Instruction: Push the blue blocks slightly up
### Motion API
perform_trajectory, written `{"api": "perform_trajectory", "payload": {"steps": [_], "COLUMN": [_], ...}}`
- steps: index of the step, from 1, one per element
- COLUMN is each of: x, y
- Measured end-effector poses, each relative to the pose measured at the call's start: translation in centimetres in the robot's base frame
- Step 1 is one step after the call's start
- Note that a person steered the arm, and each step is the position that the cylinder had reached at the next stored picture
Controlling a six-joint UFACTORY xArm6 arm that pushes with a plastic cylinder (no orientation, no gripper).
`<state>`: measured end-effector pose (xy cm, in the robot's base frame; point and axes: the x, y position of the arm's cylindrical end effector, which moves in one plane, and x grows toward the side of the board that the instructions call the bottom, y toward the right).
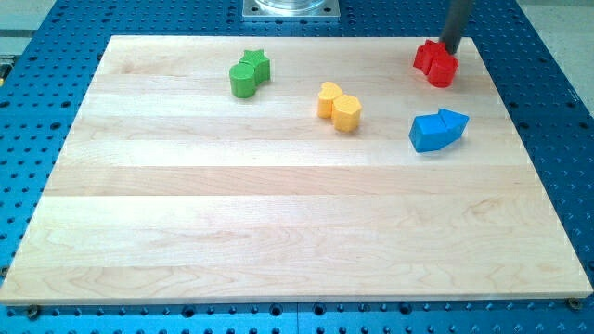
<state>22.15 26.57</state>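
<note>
Two blue blocks (438, 130) wait untouched; my tip (449, 51), jawless, sits at the red blocks' (435, 63) one o'clock, needing to circle beneath the blue pair.

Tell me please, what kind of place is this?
Probably a robotics lab bench: a wooden board lies on a blue perforated table, with paired coloured blocks, such as the blue blocks, and my tip beside the red blocks.

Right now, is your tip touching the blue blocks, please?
No: my tip sits at the red blocks near the view's top right, apart from the blue blocks lower down.
</note>
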Motion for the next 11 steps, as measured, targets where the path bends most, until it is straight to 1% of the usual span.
{"api": "perform_trajectory", "payload": {"steps": [1,2,3,4,6,7,8,9,10,11], "x": [2.0,5.9,11.3,13.9,20.7,21.7,22.0,20.5,20.6,22.3], "y": [2.4,3.0,2.6,0.7,-2.1,-4.8,-6.2,-6.2,-6.2,-6.2]}}
